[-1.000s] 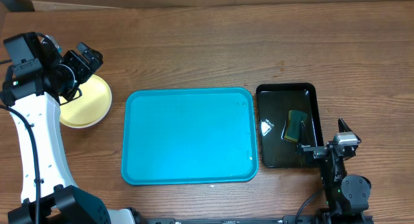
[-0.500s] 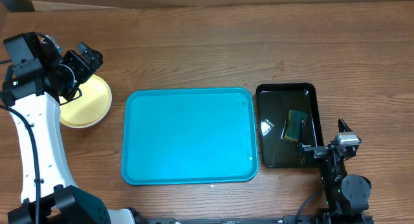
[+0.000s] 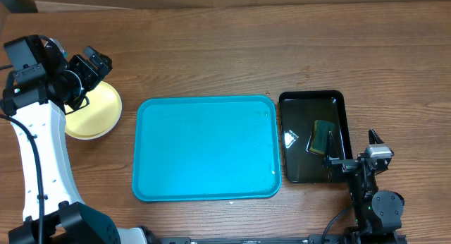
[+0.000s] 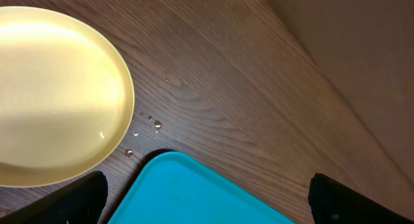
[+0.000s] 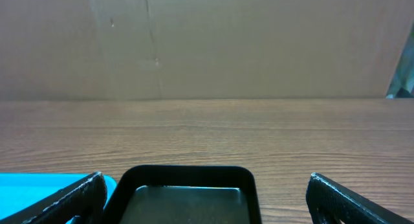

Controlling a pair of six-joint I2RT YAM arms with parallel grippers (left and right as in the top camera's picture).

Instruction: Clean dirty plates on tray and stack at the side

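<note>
The turquoise tray (image 3: 204,149) was seen at the middle of the wooden table (image 3: 211,53), with nothing lying on its blue floor but a few water beads near its right rim. A pale yellow plate (image 3: 95,116) was set on the table off the tray, just beside it at about 9 to 10 o'clock in the overhead view. Whether other plates lay beneath it could not be told. Small droplets (image 4: 156,123) were scattered on the wood between the plate and the tray's corner.

The left gripper (image 4: 207,195) was held above the plate's edge at about 11 o'clock, with its jaws spread wide and nothing between them (only the two dark fingertips showed, at the bottom corners of the left wrist view).

A glossy black tray (image 3: 311,97) was placed just beside the turquoise one, at 3 o'clock. A green and yellow sponge (image 3: 322,136) lay inside it, on a wet floor.

The right gripper (image 5: 207,195) was parked near the black tray, at about 5 o'clock, and pointed along it. Its jaws were likewise fully parted and nothing was gripped.
</note>
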